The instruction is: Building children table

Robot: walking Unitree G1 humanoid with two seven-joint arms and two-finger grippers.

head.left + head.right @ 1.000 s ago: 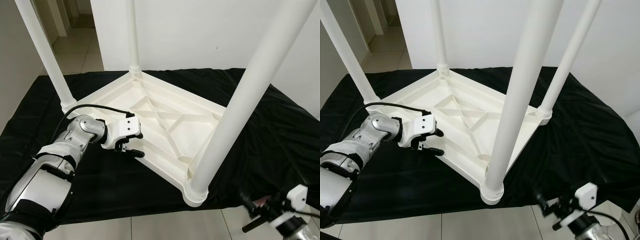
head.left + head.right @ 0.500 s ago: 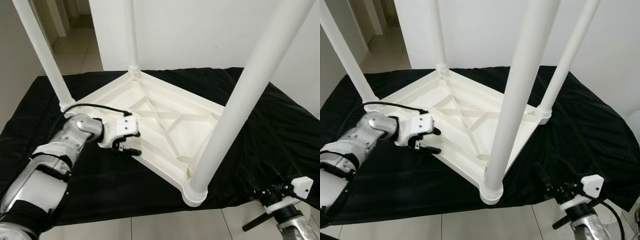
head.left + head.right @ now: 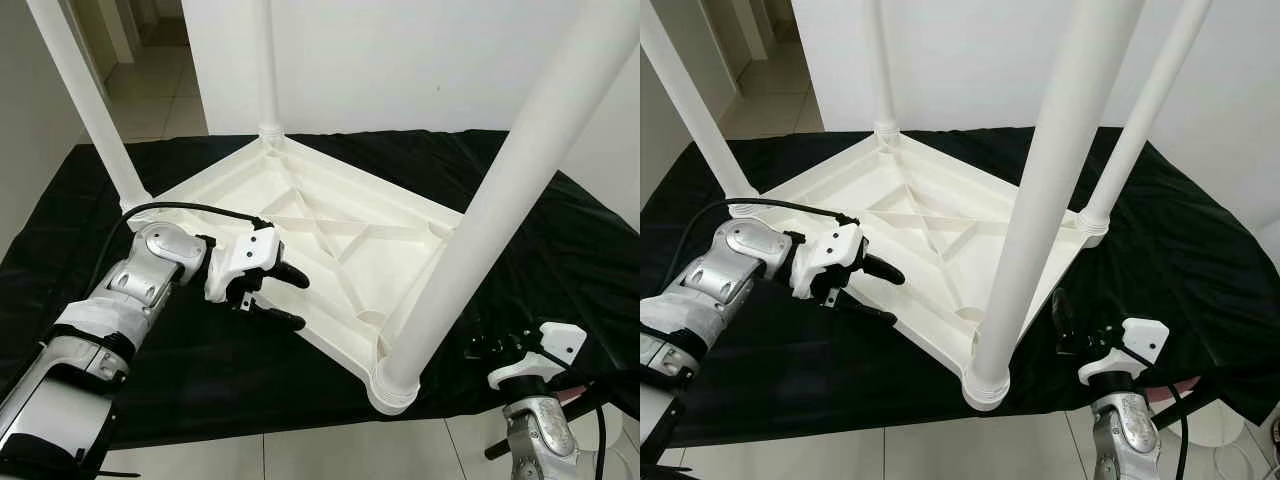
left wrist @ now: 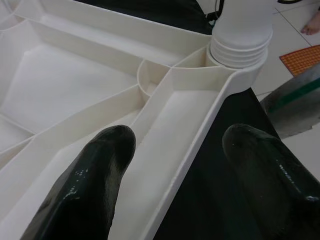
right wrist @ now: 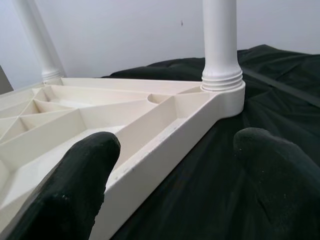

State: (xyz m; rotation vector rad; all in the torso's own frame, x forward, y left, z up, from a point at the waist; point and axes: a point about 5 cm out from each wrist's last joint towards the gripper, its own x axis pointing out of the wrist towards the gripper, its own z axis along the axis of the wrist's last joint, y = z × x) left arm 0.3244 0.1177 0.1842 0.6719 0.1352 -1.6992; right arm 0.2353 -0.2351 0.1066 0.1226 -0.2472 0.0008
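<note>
Closest to me, the right pincer (image 3: 1062, 318) sits low at the near edge of the black cloth (image 3: 560, 250), fingers spread wide; through its wrist camera I see one fingertip (image 5: 75, 185) in front of the white rim and the other over the dark fabric, nothing between them. Just beside it, the nearest table leg (image 3: 480, 230) rises from its ribbed socket at the front corner of the upturned children's table (image 3: 350, 250).

Now my left arm: the left pincer (image 3: 275, 295) is open too, straddling the table's near-left rim. One finger (image 4: 95, 185) hangs over the ribbed underside, the other is outside, over the cloth. I can't tell whether either finger actually touches the plastic.

Moving back, the table lies upside down on the cloth, underside up, cross ribs forming a diamond in the middle. A second leg (image 3: 1145, 110) stands at the right corner, a third (image 3: 85, 105) at the left corner just behind my left forearm, and the fourth (image 3: 266, 70) at the far corner, all upright in their sockets.

Beyond that, a white wall (image 3: 400, 60) and tiled floor (image 3: 160, 100) on the left.
</note>
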